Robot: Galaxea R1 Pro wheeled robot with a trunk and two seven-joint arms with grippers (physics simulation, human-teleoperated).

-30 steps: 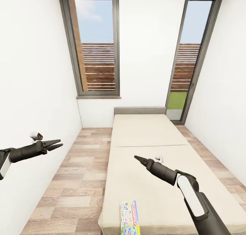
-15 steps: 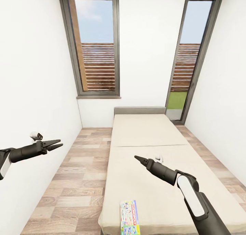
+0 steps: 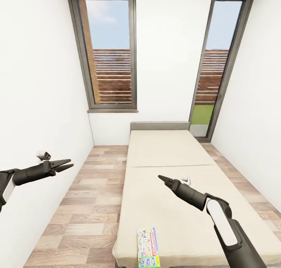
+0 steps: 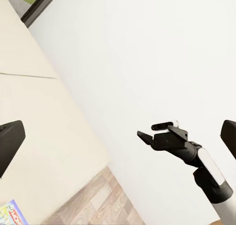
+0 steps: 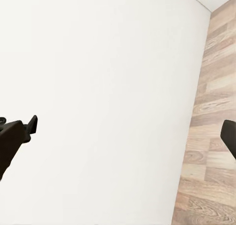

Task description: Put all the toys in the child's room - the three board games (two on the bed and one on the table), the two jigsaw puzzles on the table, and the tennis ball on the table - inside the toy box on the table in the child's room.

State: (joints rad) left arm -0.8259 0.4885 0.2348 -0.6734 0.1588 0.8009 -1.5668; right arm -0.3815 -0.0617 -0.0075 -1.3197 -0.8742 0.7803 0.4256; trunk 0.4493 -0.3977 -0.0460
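One board game point(image 3: 148, 247), a thin flat box with a pale multicoloured cover, lies on the bed point(image 3: 168, 151) at its near end, by the left edge; its corner also shows in the left wrist view point(image 4: 12, 212). My right gripper point(image 3: 162, 178) hangs open above the middle of the mattress, well beyond the game, and appears in the left wrist view point(image 4: 143, 136). My left gripper point(image 3: 67, 165) is open over the wood floor left of the bed, holding nothing. The toy box, the table, the jigsaw puzzles and the tennis ball are out of view.
The bed runs away from me to a grey headboard point(image 3: 159, 126) under the far wall. A strip of plank floor point(image 3: 89, 197) lies between the bed and the white left wall point(image 3: 35, 104). Two tall dark-framed windows point(image 3: 111, 49) stand at the far end.
My right arm has shifted a little to the right over the mattress. The left gripper has edged slightly to the right. The board game has not moved.
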